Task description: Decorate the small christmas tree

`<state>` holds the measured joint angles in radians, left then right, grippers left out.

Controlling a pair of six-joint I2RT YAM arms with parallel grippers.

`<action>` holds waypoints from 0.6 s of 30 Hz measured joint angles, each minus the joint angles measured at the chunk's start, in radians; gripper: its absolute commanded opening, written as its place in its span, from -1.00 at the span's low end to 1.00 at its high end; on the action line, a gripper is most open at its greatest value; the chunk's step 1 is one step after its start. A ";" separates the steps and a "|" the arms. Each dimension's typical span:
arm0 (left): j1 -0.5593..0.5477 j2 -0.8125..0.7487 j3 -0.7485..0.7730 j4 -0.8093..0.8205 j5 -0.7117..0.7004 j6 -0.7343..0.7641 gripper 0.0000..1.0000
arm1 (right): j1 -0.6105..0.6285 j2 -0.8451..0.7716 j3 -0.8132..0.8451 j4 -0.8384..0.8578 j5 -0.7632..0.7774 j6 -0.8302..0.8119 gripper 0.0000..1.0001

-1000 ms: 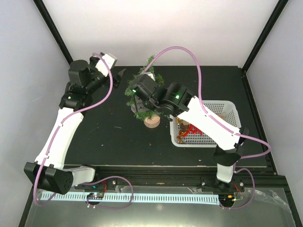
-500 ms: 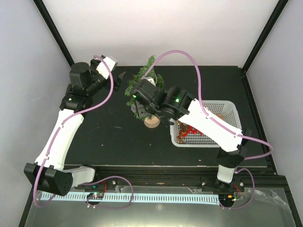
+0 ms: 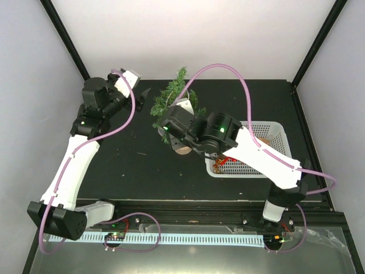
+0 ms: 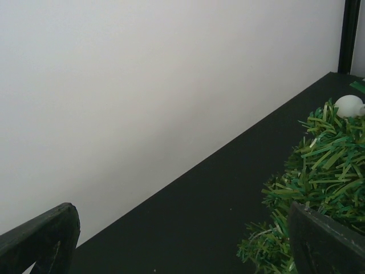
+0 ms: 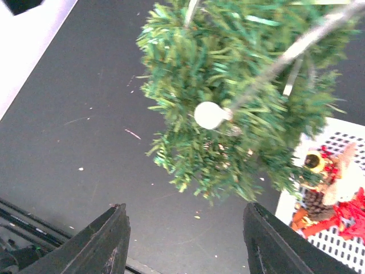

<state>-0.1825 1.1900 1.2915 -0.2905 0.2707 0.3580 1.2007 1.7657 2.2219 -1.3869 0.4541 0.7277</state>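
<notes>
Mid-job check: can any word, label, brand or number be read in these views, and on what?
No text can be read in any view.
The small christmas tree, the white basket and the black table show no print.
The white slotted strip at the near edge: any marks are too small to read.

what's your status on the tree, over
Left gripper open, empty, beside the small christmas tree. Right gripper open, empty, facing it. White ball already on the tree. Nothing blocking; basket off to its right.
</notes>
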 measured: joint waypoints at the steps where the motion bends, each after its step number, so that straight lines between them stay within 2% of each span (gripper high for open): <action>1: 0.000 -0.006 0.000 -0.005 -0.003 0.000 0.98 | 0.005 -0.018 -0.016 -0.001 0.017 0.008 0.13; 7: 0.029 -0.055 0.033 -0.100 0.006 -0.024 0.98 | -0.008 -0.274 -0.278 0.069 0.118 0.028 0.13; 10: 0.069 -0.073 0.070 -0.171 0.049 -0.044 0.98 | -0.081 -0.442 -0.432 0.147 0.122 0.022 0.06; 13: 0.132 -0.100 0.099 -0.259 0.147 -0.068 0.98 | -0.195 -0.568 -0.576 0.244 0.076 0.005 -0.03; 18: 0.301 -0.116 0.120 -0.423 0.457 -0.093 0.98 | -0.304 -0.613 -0.688 0.331 -0.017 -0.030 -0.20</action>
<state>0.1188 1.0740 1.4113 -0.7136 0.7277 0.2653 0.8963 1.1530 1.5337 -1.0557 0.4370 0.6979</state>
